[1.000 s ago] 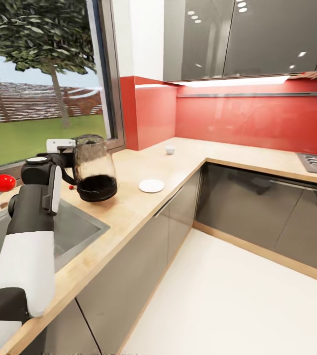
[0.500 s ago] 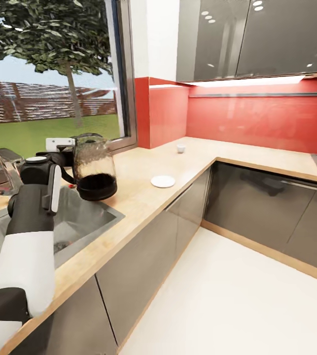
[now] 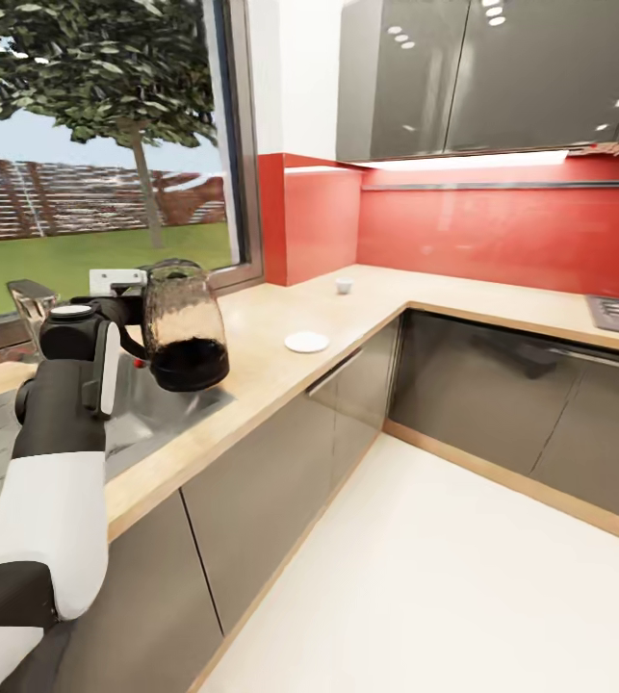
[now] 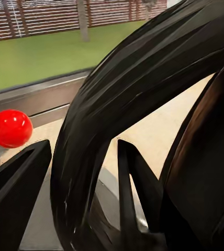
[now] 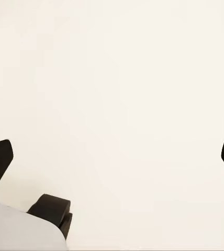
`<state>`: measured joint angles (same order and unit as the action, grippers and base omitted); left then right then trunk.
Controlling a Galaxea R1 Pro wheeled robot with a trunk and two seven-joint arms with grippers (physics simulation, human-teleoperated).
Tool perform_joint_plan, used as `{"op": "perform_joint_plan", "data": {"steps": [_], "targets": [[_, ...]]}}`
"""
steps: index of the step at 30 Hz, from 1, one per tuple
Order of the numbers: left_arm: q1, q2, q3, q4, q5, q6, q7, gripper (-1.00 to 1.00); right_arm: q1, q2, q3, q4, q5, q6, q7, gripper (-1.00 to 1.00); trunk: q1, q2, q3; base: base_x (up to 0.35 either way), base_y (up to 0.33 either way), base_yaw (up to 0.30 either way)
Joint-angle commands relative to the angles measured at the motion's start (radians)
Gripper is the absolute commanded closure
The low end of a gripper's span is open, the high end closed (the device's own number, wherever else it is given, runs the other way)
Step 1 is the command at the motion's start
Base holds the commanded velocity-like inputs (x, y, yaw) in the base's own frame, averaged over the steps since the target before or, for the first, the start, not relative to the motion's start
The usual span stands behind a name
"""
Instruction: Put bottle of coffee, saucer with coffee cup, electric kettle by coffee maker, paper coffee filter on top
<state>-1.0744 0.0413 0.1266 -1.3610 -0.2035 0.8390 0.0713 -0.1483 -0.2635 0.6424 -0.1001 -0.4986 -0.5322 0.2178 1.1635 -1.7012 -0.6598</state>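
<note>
Glass electric kettle (image 3: 186,327) hangs by its black handle in your left hand (image 3: 128,322), above the sink (image 3: 169,409) edge. The left wrist view adds a red ball (image 4: 10,128). The right hand (image 5: 112,157) is spread wide over bare floor. Saucer (image 3: 306,342) and coffee cup (image 3: 345,286) sit apart on the worktop (image 3: 270,371).

The electric kettle (image 3: 185,327) is clear glass with a black base and black handle, carried over a light-wood countertop (image 3: 280,371) that tops glossy grey cabinet fronts (image 3: 280,462). Further along that countertop lie a plain white saucer (image 3: 306,342) and a small white coffee cup (image 3: 345,285). Behind it runs a glossy red backsplash (image 3: 502,236); a red ball (image 4: 10,128) sits by the window.
</note>
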Motion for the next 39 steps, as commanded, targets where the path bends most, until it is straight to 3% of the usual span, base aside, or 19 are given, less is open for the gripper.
{"op": "perform_joint_plan", "data": {"steps": [1,10,22,39], "targets": [[-0.001,0.0,-0.001,-0.001,-0.002,0.005,0.002,1.0,-0.001,0.0,0.003,0.0,-0.011,-0.002,0.008,-1.0,-0.001,-0.001,-0.001,-0.28,-0.151,0.0],[-0.001,0.0,-0.001,-0.013,-0.001,0.005,0.002,1.0,-0.001,0.0,0.003,0.0,-0.011,-0.004,0.006,-1.0,-0.001,-0.001,-0.001,-0.111,-0.032,0.193],[-0.001,-0.003,-0.001,-0.028,-0.001,0.005,0.002,1.0,0.0,0.0,0.003,0.0,-0.011,-0.004,0.006,-1.0,-0.001,-0.001,-0.001,-0.281,0.0,0.18],[-0.001,-0.002,0.003,-0.116,0.003,0.006,-0.022,1.0,-0.001,0.0,0.003,0.0,-0.011,-0.005,0.006,-1.0,-0.001,-0.001,-0.001,-0.014,0.0,0.263]]}}
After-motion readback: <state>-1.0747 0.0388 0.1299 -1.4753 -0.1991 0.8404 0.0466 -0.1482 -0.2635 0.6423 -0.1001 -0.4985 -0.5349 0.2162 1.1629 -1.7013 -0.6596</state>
